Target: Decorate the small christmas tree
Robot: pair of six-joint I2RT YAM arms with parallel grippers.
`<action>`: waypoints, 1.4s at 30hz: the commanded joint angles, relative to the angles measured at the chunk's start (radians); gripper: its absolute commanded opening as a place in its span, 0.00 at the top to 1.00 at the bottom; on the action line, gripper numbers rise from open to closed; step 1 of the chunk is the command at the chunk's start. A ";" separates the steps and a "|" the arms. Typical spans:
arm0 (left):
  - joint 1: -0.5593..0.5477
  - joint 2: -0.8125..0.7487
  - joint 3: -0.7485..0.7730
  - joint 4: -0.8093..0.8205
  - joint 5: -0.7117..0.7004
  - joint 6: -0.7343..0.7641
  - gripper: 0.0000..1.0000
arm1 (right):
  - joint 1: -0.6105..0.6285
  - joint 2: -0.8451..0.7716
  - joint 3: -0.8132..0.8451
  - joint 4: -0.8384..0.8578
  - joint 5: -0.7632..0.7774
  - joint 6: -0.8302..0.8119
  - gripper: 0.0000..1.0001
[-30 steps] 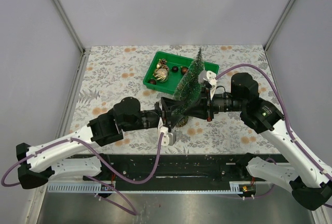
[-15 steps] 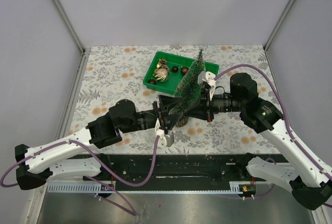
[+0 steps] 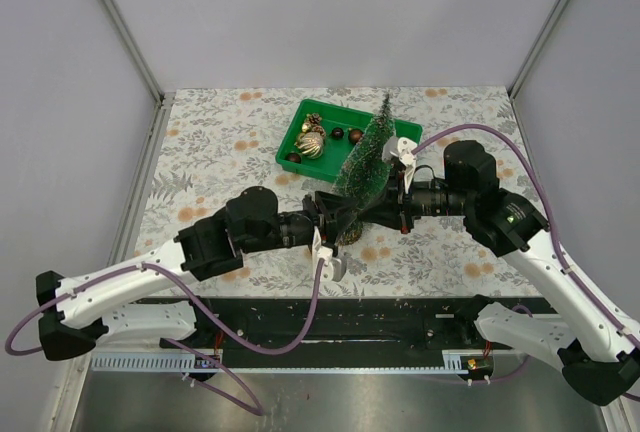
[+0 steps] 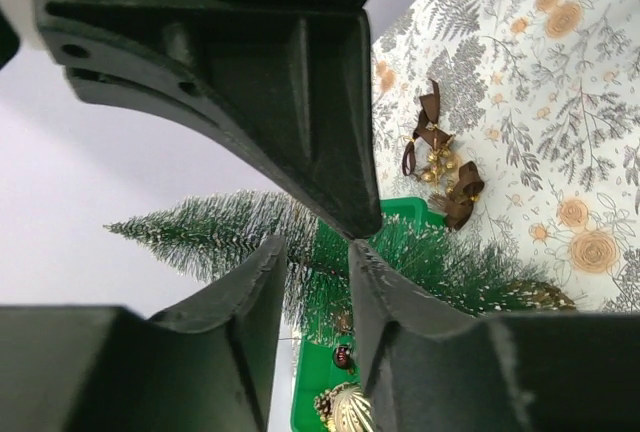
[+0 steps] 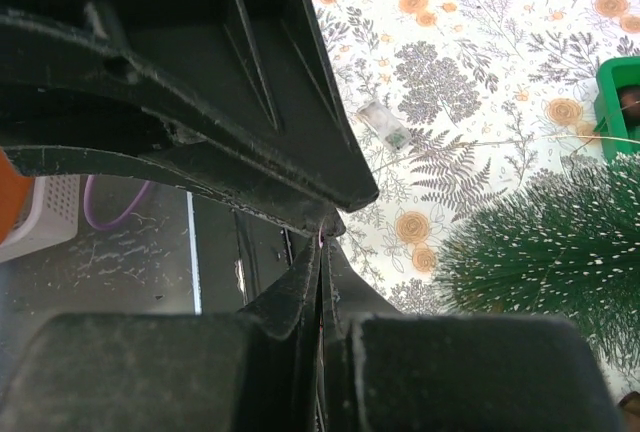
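Tree (image 3: 366, 160) standing near tray (image 3: 290, 136). Left gripper (image 4: 315, 248) at its lower bristles, jaws slightly parted, tree seen through gap. Right gripper (image 5: 321, 238) opposite, jaws clenched tight.

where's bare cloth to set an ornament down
Widest free patch: the far-left cloth, between the left wall and the green tray. A narrower strip runs along the near edge, right of the small christmas tree. Crowded in the middle, where the left arm and right arm meet at the tree.
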State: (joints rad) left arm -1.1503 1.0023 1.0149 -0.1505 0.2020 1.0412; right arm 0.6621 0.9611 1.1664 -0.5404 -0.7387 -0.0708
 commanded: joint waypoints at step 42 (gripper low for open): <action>0.017 -0.096 -0.013 0.016 -0.141 -0.043 1.00 | 0.025 -0.093 0.072 -0.052 0.101 -0.066 0.95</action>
State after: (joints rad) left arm -1.1454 0.9524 1.0183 -0.1398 0.1276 1.0271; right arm 0.6796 0.8806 1.1915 -0.5724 -0.6601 -0.1242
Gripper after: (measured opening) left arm 0.013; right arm 0.019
